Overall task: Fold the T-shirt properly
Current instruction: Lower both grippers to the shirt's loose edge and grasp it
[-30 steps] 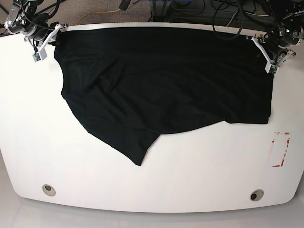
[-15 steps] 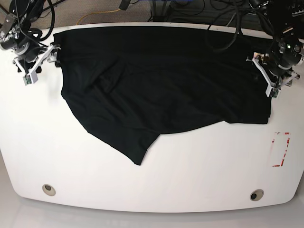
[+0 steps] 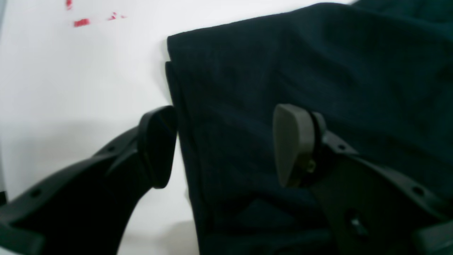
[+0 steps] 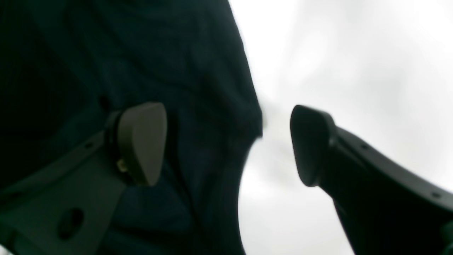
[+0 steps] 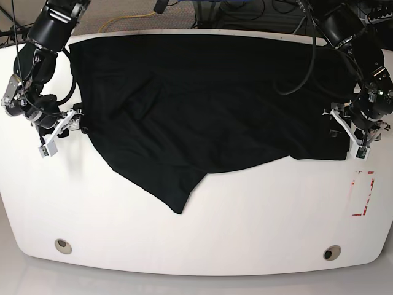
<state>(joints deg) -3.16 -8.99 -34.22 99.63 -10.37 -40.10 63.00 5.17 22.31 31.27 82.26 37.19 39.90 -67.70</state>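
Now both grippers — left gripper (image 3: 223, 148), right gripper (image 4: 226, 145) — gape astride T-shirt (image 5: 209, 104) edges.

T-shirt (image 5: 209, 104) lies spread on the white table (image 5: 245, 215), one flap pointing toward the near edge. Left gripper (image 5: 347, 133) at the shirt's right edge, right gripper (image 5: 60, 130) at its left edge. Red tape marks (image 5: 363, 193) just below the shirt's right corner.

White surface (image 5: 245, 209) under me. Red tape marks (image 5: 363, 194) at right edge. Two round holes (image 5: 62, 245) (image 5: 332, 252) near bottom corners. Cables (image 5: 245, 12) at top.
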